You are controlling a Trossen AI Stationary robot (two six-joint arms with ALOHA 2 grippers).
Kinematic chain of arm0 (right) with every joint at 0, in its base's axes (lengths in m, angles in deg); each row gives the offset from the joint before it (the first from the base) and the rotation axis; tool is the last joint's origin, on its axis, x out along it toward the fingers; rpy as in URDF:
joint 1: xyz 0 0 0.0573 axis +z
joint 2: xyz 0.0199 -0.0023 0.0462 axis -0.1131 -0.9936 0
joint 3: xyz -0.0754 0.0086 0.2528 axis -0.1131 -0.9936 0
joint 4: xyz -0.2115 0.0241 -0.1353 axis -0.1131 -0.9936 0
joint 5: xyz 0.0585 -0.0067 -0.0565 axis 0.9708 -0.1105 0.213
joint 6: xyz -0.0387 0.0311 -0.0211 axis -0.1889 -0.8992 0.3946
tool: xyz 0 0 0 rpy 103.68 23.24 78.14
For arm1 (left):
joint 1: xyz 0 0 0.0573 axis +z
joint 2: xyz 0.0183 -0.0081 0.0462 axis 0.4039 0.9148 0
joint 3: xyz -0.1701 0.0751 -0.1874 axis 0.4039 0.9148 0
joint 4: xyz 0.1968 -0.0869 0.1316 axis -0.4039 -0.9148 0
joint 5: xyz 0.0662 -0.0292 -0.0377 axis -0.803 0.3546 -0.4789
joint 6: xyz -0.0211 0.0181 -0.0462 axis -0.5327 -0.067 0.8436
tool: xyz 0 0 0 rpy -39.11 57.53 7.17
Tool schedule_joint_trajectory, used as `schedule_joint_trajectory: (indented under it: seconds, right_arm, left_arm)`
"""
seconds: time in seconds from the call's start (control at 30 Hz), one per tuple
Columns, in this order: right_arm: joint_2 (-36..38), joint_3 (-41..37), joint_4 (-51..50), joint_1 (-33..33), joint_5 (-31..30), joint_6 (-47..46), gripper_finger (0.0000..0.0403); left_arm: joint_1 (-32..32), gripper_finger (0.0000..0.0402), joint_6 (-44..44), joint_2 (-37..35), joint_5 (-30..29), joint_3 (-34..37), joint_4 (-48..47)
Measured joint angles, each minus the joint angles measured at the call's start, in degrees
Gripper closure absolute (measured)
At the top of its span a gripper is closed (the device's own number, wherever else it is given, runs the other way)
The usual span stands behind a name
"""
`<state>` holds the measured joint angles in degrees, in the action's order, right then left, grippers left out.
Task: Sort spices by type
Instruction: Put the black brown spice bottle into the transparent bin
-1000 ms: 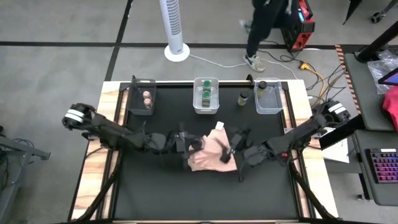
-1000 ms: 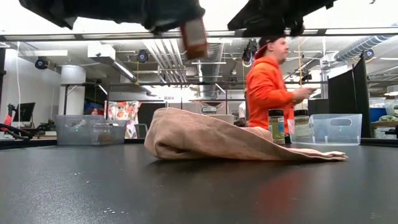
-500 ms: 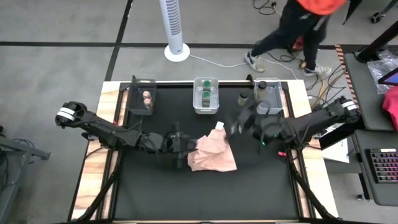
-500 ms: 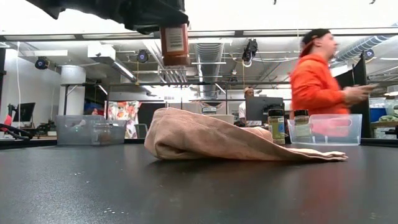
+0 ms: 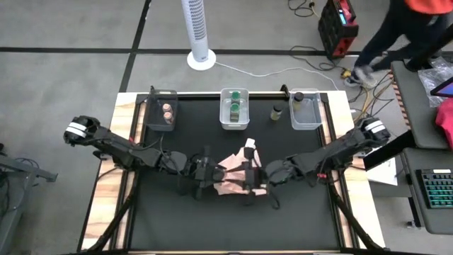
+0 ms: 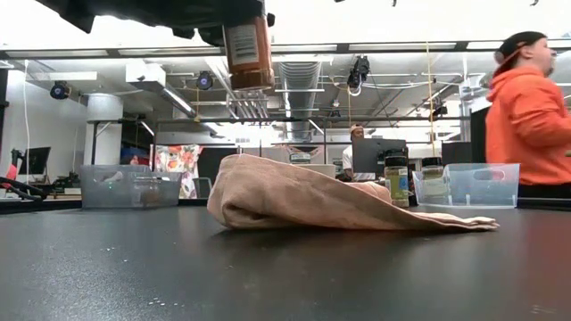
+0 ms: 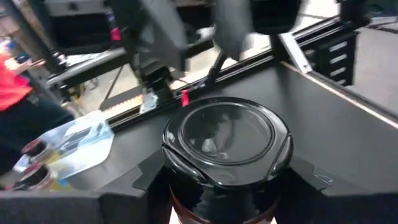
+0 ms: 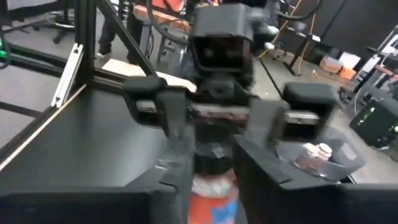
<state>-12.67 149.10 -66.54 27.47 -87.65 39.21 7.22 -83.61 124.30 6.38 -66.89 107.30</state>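
Table (image 5: 177, 227): three clear bins (image 5: 234, 117) along the far edge, pink cloth (image 5: 237, 185) mid-table. Left gripper (image 5: 207, 170) pinches a black-lidded spice jar (image 6: 247, 49) above the cloth. Right gripper (image 5: 249, 176) faces it closely; finger state unclear. Judgement: handover; right should clamp the jar body squarely before left releases.

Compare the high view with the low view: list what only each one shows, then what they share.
Only the high view: tan-lidded jars in the left bin, the middle bin with green-lidded jars, both arms meeting over the cloth, and a white tower fan.

Only the low view: the label side of a red spice jar held aloft.

Both: the pink cloth, the left and right clear bins, and the standing dark-lidded jar.
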Motion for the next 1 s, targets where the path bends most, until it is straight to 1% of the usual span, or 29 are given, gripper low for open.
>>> schedule_joint_trajectory:
  seconds: [0.13,0.2,0.27,0.37,0.5,0.57,0.67,1.0]
  right_arm:
    - [-3.07,3.18,-1.51,0.15,-5.29,2.47,0.0237]
    - [-3.72,4.64,-2.29,0.13,-5.52,2.79,0.0202]
    - [-4.24,5.44,-1.79,0.09,-5.24,2.11,0.0167]
    - [-5.44,5.54,-2.29,-0.06,-5.06,0.58,0.0124]
    - [-6.44,5.53,-1.58,-0.75,-5.12,-1.82,0.0091]
    - [-6.72,5.64,-1.50,-1.14,-5.12,-2.54,0.0087]
    - [-6.78,5.62,-1.62,-1.65,-5.01,-3.88,0.0093]
    - [-8.56,5.71,1.24,-3.15,-4.13,-5.32,0.0149]
  left_arm:
    - [0.00,0.0216,0.20,0.00,-0.46,0.00,-0.15]
    - [-0.02,0.0216,0.35,0.00,-0.70,0.00,-0.02]
    - [-0.01,0.0216,0.59,0.00,-2.22,-0.01,0.25]
    - [0.02,0.0216,0.52,0.00,-3.06,-0.02,0.99]
    - [0.00,0.0216,0.44,-0.02,-2.94,-0.04,2.70]
    - [0.00,0.0216,0.48,-0.08,-3.21,-0.11,2.59]
    - [0.00,0.0216,0.45,0.29,-3.14,-0.11,2.52]
    - [0.00,0.0213,1.01,0.52,-3.41,0.06,3.04]
